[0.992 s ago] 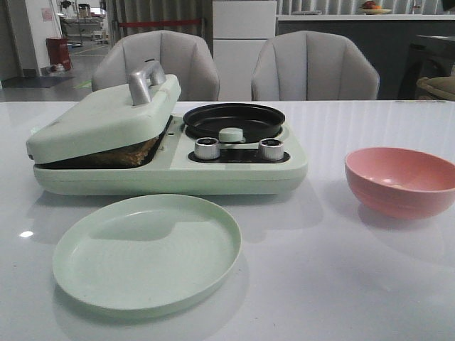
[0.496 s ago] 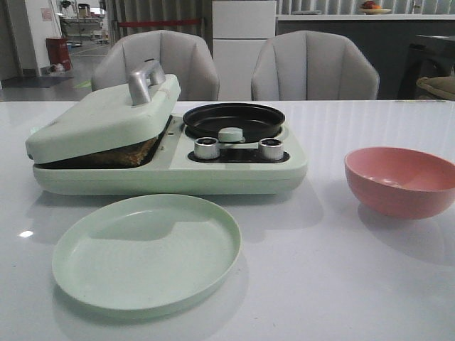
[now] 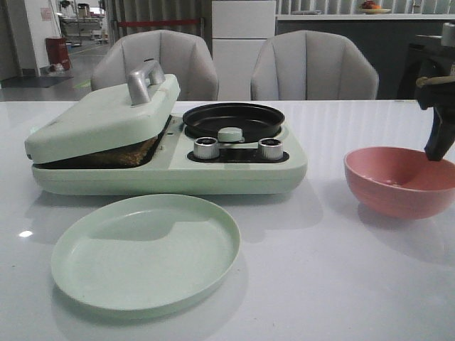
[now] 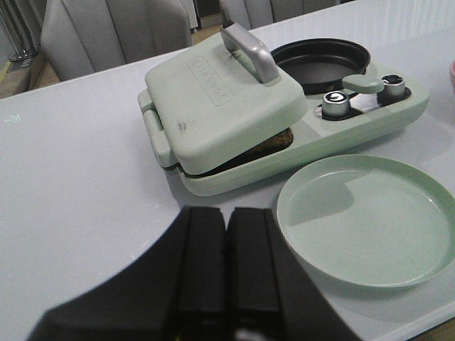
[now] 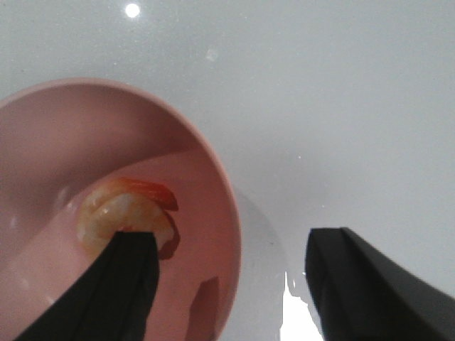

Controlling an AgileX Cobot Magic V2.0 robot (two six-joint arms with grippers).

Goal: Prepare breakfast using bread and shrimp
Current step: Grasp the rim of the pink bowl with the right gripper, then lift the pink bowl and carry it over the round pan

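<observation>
— Bread (image 3: 128, 152) status?

— Under the tilted lid (image 3: 106, 117) of the green sandwich maker (image 3: 170, 167), brown edge just showing — that step looks done.

— Shrimp (image 5: 128, 213)?

— Lying in the pink bowl (image 3: 398, 181) on the counter (image 3: 320, 270), not yet picked up. Right gripper (image 5: 234, 284) hangs over the bowl's rim, fingers spread, one above the shrimp.

— Left?

— Left gripper (image 4: 226, 263) idle, fingers nearly closed. Round pan (image 3: 233, 119) and green plate (image 3: 146, 252) bare — cooking and plating remain, I'd judge.
</observation>
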